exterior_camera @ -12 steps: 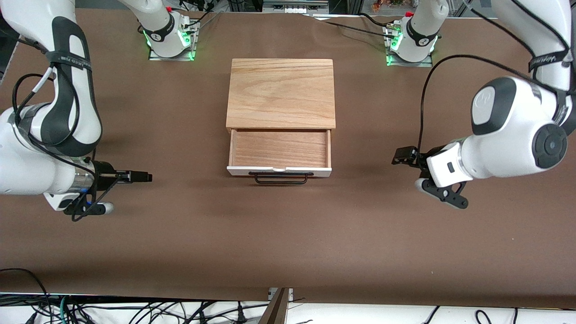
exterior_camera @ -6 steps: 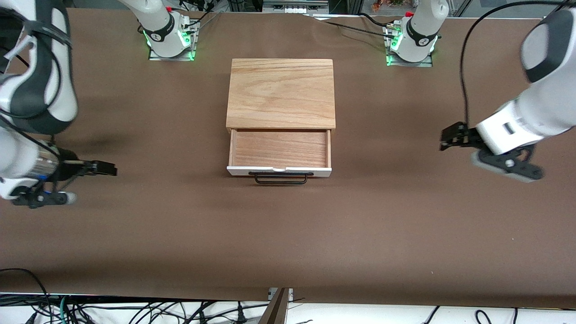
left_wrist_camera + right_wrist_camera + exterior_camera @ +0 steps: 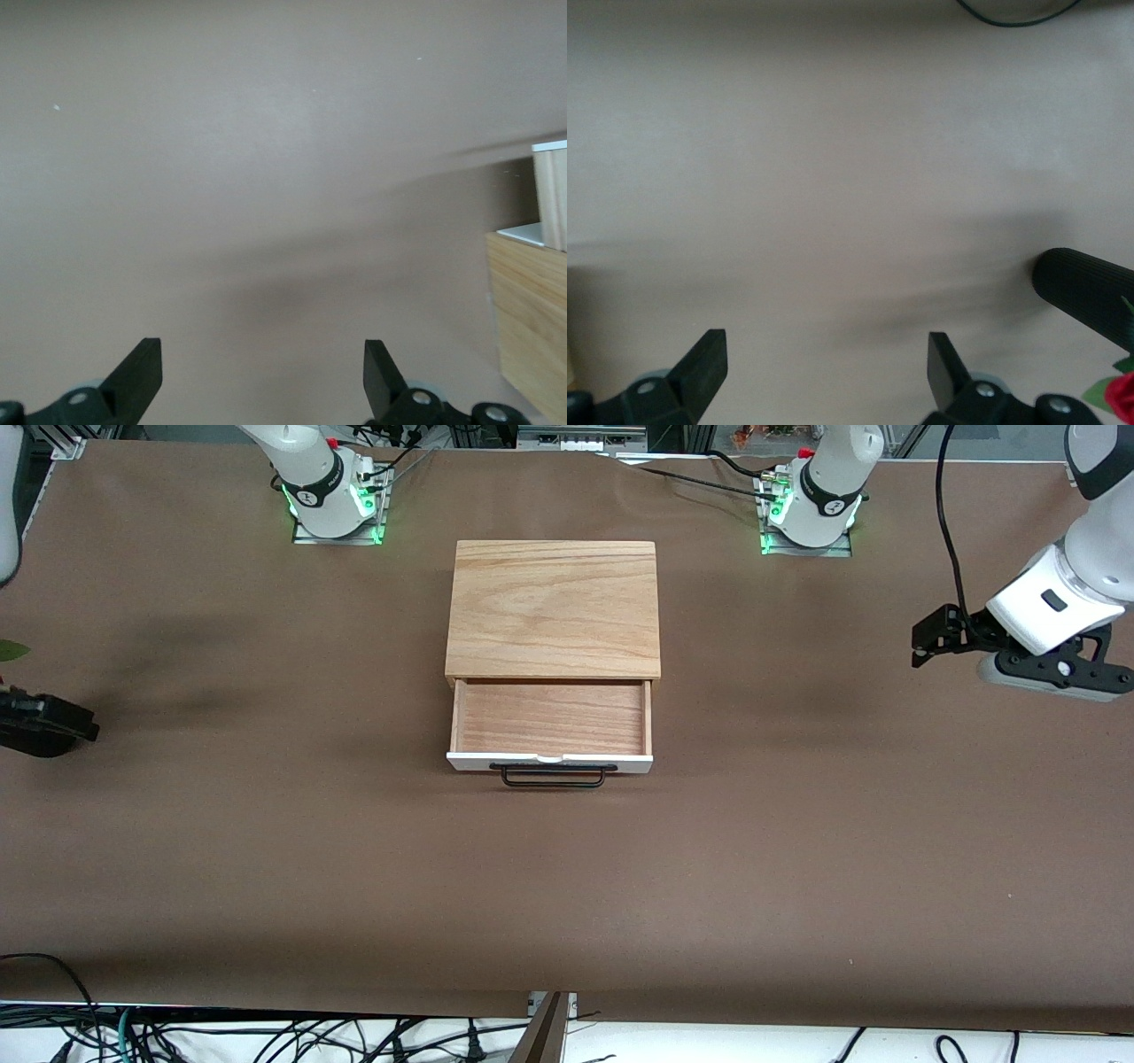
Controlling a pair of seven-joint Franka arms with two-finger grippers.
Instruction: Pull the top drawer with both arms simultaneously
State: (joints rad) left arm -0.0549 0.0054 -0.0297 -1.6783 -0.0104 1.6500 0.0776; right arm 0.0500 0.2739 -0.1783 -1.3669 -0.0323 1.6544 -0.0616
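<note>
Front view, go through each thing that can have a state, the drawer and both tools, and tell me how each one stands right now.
top drawer: pulled open, nothing inside, handle free.
left tool: open, holding nothing, over the table at the left arm's end, apart from the drawer.
right tool: open, holding nothing, at the view's edge over the right arm's end of the table, apart from the drawer.

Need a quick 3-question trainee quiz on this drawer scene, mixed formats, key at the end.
1. True or false: the top drawer is pulled out.
2. What lies inside it? A) a cup B) nothing visible C) a cloth
3. Fill in: the left gripper and right gripper both hang with fingers ____, away from the black handle.

Key: 1 true; 2 B; 3 open.
</note>
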